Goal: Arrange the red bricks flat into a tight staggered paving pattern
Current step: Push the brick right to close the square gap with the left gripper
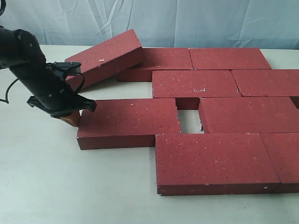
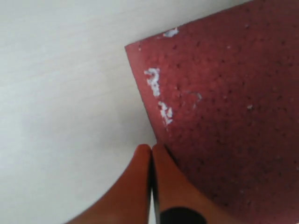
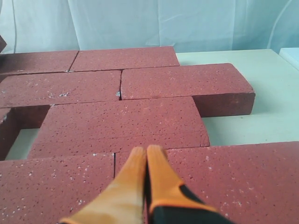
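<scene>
Several red bricks [image 1: 212, 161] lie flat in staggered rows on the table. One brick [image 1: 128, 122] at the left of the third row stands apart from its neighbour [image 1: 247, 114], with a small gap [image 1: 189, 121] between them. Another brick [image 1: 105, 58] at the back left is tilted, leaning on a flat one [image 1: 159, 60]. My left gripper [image 1: 70, 119] is shut and empty, its orange tips [image 2: 151, 147] pressed against the left end of the apart brick [image 2: 219, 107]. My right gripper [image 3: 147, 150] is shut and empty well above the table, in front of the bricks [image 3: 243, 172]; the exterior view does not show it.
The pale table [image 1: 56, 186] stretches left of and in front of the bricks. A light curtain [image 1: 187, 18] hangs behind the table. The left arm's black links [image 1: 32, 70] and cable stand beside the tilted brick.
</scene>
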Controlling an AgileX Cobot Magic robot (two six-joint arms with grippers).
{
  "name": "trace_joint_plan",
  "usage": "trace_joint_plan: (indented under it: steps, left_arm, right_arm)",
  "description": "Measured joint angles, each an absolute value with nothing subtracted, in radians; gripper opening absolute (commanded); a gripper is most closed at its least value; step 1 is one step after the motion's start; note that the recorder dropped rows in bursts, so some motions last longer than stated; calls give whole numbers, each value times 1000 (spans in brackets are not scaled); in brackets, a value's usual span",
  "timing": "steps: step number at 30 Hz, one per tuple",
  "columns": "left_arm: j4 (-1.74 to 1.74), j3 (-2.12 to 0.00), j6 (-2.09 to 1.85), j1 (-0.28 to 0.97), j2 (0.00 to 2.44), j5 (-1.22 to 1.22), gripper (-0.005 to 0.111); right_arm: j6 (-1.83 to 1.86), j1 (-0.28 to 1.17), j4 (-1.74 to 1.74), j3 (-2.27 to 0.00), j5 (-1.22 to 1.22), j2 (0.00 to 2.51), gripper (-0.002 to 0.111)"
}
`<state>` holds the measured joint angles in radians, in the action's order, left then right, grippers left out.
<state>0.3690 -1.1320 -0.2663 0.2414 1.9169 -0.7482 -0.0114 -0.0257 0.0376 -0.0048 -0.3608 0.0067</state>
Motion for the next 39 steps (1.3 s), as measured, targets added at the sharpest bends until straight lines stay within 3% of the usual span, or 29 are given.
trace_joint_plan:
  steps: [9, 28, 39]
  left_arm:
    - [389, -1132, -268, 306, 1917, -681, 0]
    - [654, -1132, -423, 336, 2000, -649, 0]
    - [640, -1133, -449, 326, 2009, -627, 0]
  right_arm:
    - [-11, -26, 38, -5, -361, 7, -1]
    - [-11, -26, 38, -5, -361, 7, -1]
    - [-11, -26, 38, -5, -361, 7, -1]
